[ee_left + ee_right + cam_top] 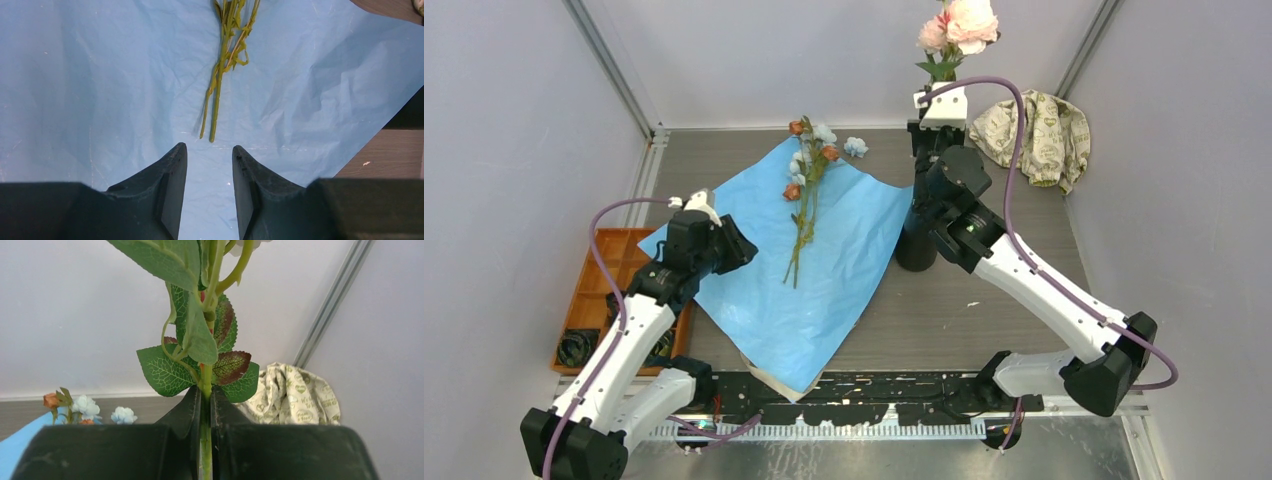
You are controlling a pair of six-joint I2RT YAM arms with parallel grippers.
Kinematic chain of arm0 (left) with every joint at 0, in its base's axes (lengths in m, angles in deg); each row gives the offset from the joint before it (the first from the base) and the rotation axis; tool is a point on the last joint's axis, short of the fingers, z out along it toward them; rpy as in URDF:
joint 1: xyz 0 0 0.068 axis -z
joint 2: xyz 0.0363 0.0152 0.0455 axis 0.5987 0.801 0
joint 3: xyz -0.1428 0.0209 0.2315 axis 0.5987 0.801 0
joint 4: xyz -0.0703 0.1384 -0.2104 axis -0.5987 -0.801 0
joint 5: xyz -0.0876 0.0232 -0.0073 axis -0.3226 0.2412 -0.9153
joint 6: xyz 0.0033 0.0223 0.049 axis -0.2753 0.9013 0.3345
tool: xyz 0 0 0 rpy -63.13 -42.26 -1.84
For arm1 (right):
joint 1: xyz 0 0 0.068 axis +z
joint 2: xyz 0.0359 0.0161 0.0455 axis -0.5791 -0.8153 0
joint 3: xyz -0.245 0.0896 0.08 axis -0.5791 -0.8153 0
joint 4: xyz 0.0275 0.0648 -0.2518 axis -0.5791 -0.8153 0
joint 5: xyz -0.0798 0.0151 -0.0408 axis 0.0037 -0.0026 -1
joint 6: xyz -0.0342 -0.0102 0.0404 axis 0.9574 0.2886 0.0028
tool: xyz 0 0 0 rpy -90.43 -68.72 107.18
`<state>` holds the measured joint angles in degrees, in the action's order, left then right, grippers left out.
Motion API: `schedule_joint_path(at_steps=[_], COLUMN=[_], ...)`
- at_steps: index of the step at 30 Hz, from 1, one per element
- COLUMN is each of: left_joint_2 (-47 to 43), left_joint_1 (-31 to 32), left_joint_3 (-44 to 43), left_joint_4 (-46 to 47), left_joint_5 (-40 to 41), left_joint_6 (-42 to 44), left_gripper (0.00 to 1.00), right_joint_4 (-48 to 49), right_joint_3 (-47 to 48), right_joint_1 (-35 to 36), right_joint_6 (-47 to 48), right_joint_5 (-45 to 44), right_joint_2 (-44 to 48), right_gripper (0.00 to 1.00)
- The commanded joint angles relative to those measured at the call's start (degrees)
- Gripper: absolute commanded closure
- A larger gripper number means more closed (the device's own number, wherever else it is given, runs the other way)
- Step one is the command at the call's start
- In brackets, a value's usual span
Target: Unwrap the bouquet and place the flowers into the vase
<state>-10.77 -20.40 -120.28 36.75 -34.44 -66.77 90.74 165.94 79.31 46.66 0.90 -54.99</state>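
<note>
The right gripper [205, 405] was clamped on a pink flower's stem [205, 450], held upright. The vase [914, 250] stood below it, seemingly under the stem's foot, though the arm hid the rim. Lowered off-line, the stem could catch the rim and tip that narrow vase. The right arm [1024, 280] reached high, wrist upturned. The left gripper [209, 155] hovered low and open over the blue paper [100, 75], with the remaining flowers [220, 75] just ahead of its fingertips.

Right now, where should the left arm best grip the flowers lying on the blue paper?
The bare lower stems, near the cut ends, from above, jaws straddling them: there they lie flat, together, leafless, ahead of the open left gripper.
</note>
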Motion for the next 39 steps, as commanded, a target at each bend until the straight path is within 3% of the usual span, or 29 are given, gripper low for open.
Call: schedule_joint_path(at_steps=[1, 13, 19, 24, 27, 31, 39], left_joint_2=[-0.2, 1.8, 3.6, 4.9, 5.8, 7.4, 12.7], left_joint_1=[0.3, 1.4, 2.1, 3.0, 3.7, 5.1, 8.6], left_joint_3=[0.2, 0.5, 0.3, 0.1, 0.0, -0.8, -5.5], left_joint_4=[3.3, 5.8, 6.9, 7.7, 8.2, 8.6, 9.4], left_joint_5=[-0.5, -1.5, -1.5, -1.3, -1.0, -0.7, 0.1], left_joint_6=[-0.6, -0.6, -0.6, -0.4, -0.4, -0.5, 0.2], left_gripper=[0.6, 0.61, 0.61, 0.61, 0.61, 0.61, 0.61], right_joint_4=[-1.3, -3.5, -6.8, -12.1, -16.4, -21.3, -32.9], right_joint_3=[-3.9, -15.1, -17.0, -17.4, -17.2, -16.7, -12.8], right_joint_1=[-3.0, -5.6, -5.7, -5.7, -5.7, -5.7, -5.7], right_joint_6=[-8.8, -19.6, -23.3, -25.5, -28.0, -30.3, -38.7], right_joint_5=[1.8, 3.3, 3.7, 4.8, 5.0, 5.0, 6.9], right_joint_2=[2.9, 6.1, 7.6, 9.7, 10.6, 11.6, 14.8], right_gripper=[0.99, 0.96, 0.84, 0.51, 0.41, 0.34, 0.33])
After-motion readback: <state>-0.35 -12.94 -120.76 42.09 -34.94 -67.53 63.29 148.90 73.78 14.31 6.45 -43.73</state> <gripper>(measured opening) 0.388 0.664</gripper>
